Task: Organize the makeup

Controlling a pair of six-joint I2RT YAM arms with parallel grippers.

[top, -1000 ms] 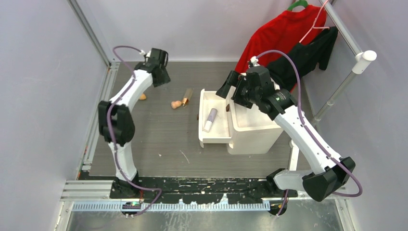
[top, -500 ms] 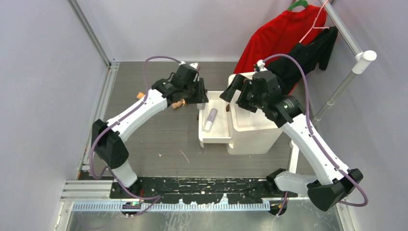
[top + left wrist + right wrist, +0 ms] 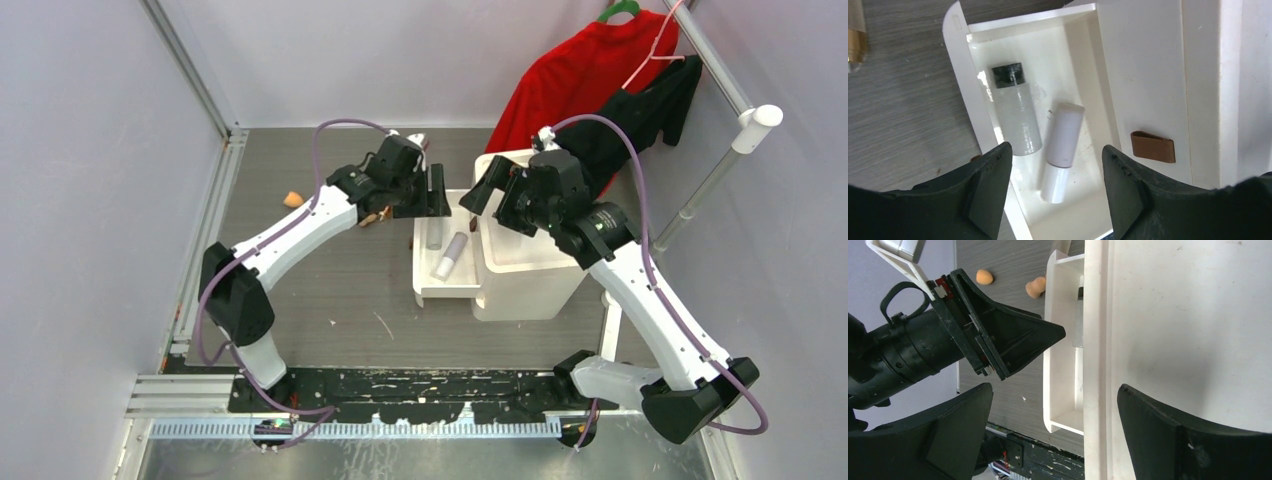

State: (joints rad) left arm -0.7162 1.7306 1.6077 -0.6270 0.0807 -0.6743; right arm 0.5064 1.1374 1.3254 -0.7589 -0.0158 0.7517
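Observation:
The white drawer (image 3: 428, 288) stands pulled out of the white cabinet (image 3: 530, 280). In it lie a clear vial (image 3: 1015, 112) with a black cap and a white tube (image 3: 1063, 145), side by side; both show from above, the vial (image 3: 433, 236) and the tube (image 3: 452, 256). My left gripper (image 3: 1055, 200) is open and empty, hovering over the drawer's far end (image 3: 436, 192). My right gripper (image 3: 1054, 405) is open and empty above the cabinet's left edge (image 3: 485, 195). An orange sponge (image 3: 984, 276) and a peach sponge (image 3: 1036, 286) lie on the floor left of the drawer. A gold-brown bottle (image 3: 855, 35) shows at the frame's edge. The compact and palette are out of view.
A red garment (image 3: 585, 60) and a black one (image 3: 640, 115) hang on a rail at the back right, close behind my right arm. A brown tab (image 3: 1153, 146) sticks out of the cabinet front. The two grippers are close together over the drawer.
My left arm swung from the back left to over the drawer. A clear vial now lies in the drawer beside the white tube, which shifted slightly. My right gripper stayed over the cabinet.

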